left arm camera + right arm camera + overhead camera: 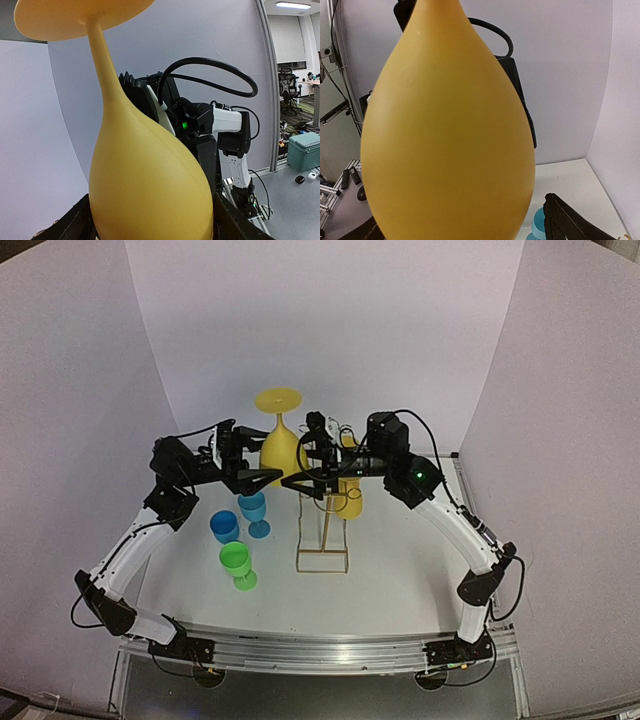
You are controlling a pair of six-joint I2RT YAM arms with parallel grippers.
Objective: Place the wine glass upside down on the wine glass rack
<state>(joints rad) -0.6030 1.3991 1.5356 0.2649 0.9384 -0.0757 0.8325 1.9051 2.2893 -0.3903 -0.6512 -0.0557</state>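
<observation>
A yellow wine glass [279,445] hangs upside down in the air, foot up, above the back of the table. My left gripper [262,478] is shut on its bowl; in the left wrist view [152,225] both fingers press the sides of the bowl [150,175]. My right gripper [303,480] is open around the same bowl from the other side; in the right wrist view [465,230] the bowl [450,135] fills the frame and the right finger [570,220] stands clear of it. The gold wire rack [322,540] stands just right of and below the glass.
A second yellow glass [350,498] sits at the rack's right side, behind my right gripper. Two blue glasses [253,510] [224,527] and a green glass [236,562] stand left of the rack. White walls enclose the table on three sides.
</observation>
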